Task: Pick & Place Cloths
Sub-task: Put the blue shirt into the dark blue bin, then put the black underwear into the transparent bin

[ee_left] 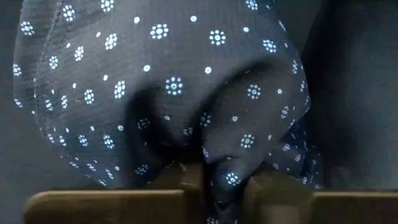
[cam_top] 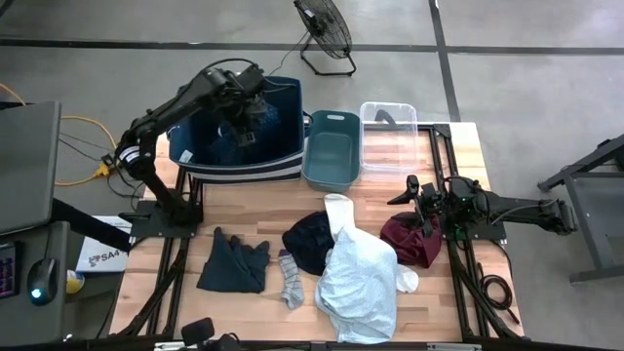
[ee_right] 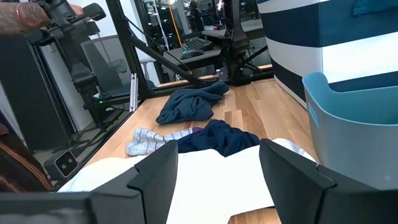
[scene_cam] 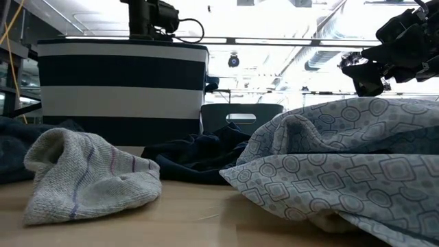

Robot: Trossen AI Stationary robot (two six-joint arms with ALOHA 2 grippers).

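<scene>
My left gripper (cam_top: pixel 243 129) reaches down into the navy-and-white striped bin (cam_top: pixel 210 161) at the table's far left, shut on the navy dotted cloth (ee_left: pixel 174 87). On the table lie a pale blue-white shirt (cam_top: pixel 356 278), a dark navy cloth (cam_top: pixel 308 240), a black cloth (cam_top: pixel 234 261), a grey sock (cam_top: pixel 291 280), a white sock (cam_top: pixel 407 281) and a maroon cloth (cam_top: pixel 411 242). My right gripper (ee_right: pixel 217 168) stands open and level at the table's right, just beyond the maroon cloth. My left gripper pinches a bunched fold of the navy dotted cloth (ee_left: pixel 227 179) between its two fingers (ee_left: pixel 186 179), coming from above and pointing steeply down. The cloth bulges out slack beyond the fingertips, inside the striped bin. How many layers it has cannot be told.
A teal bin (cam_top: pixel 331 151) and a clear bin (cam_top: pixel 388 136) stand to the right of the striped bin along the far edge. A floor fan (cam_top: pixel 327 29) stands behind the table. Bare wood shows between the bins and the cloths.
</scene>
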